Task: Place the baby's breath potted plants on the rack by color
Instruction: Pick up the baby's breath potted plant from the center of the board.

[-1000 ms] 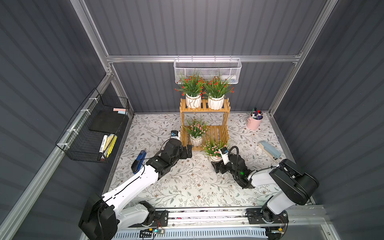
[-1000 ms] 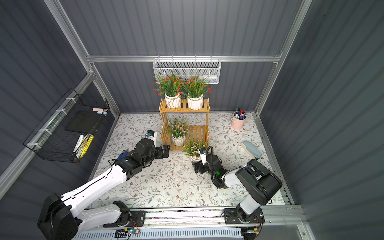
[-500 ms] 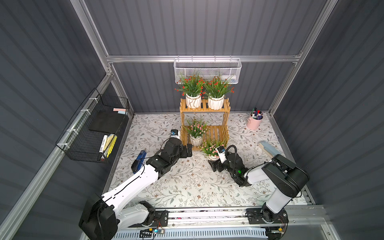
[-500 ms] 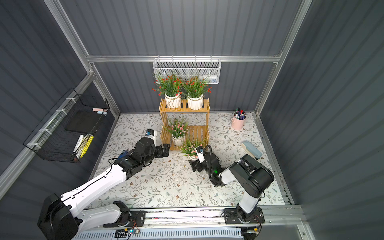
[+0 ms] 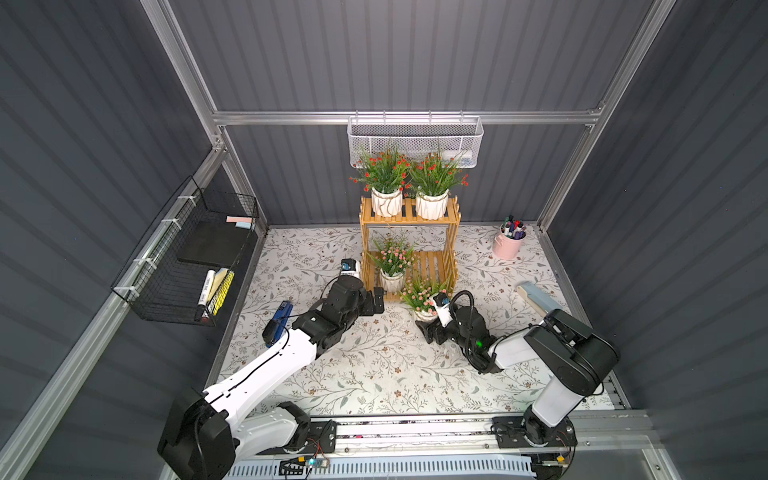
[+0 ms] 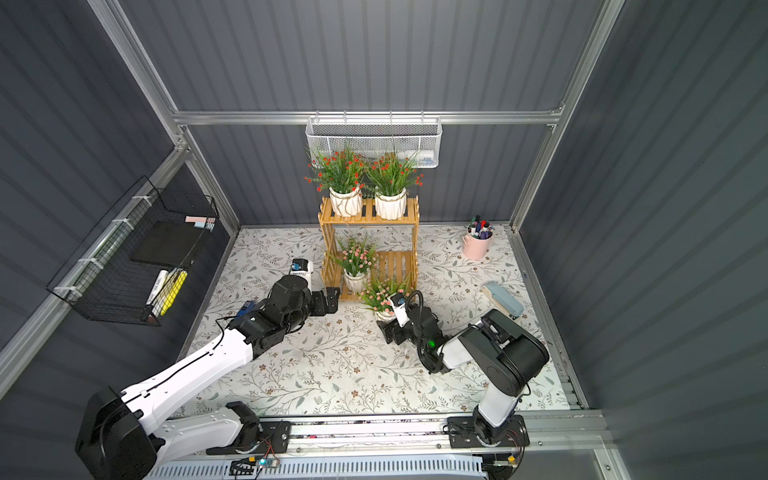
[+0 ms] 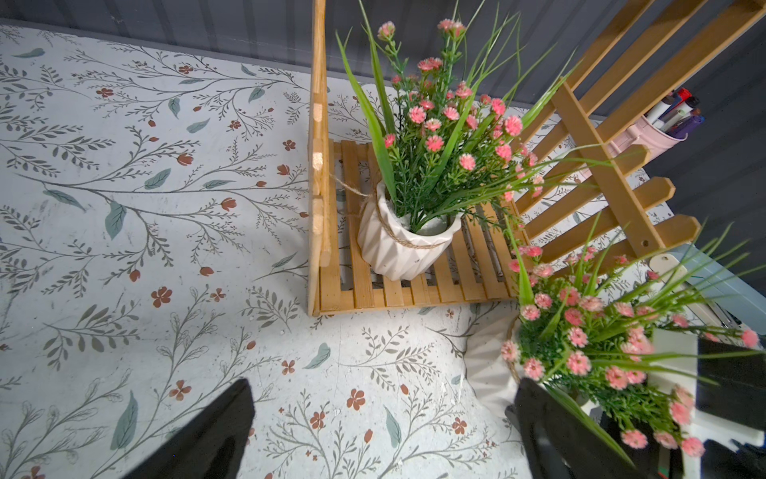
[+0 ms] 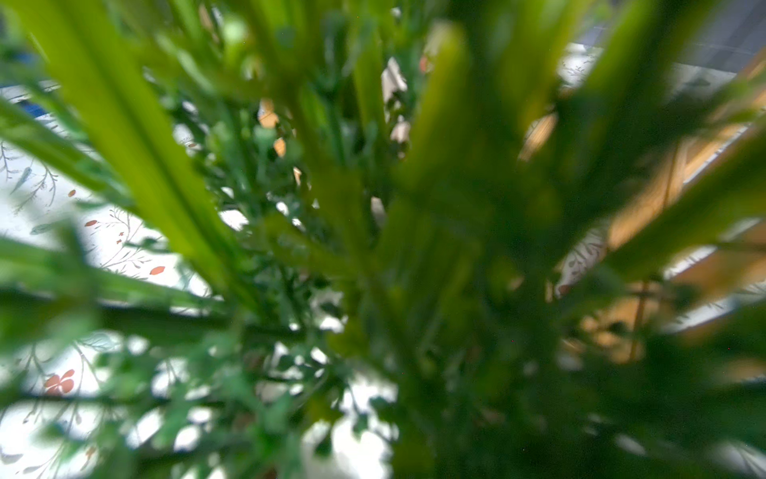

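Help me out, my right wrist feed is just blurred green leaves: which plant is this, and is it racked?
Observer: A pale pink baby's breath plant, in front of the lower shelf of the rack, not on it.
Operator: Room on that shelf?
Observer: Yes. The other pale pink plant fills the half on the side of the left pincer; the slats beside it are bare.
Operator: Left pincer in my way?
Observer: It is open and empty, near that shelf's front corner.

Floral tabletop [image 5: 374, 365]: rack [image 5: 430, 266], pink pen cup [image 5: 507, 248]
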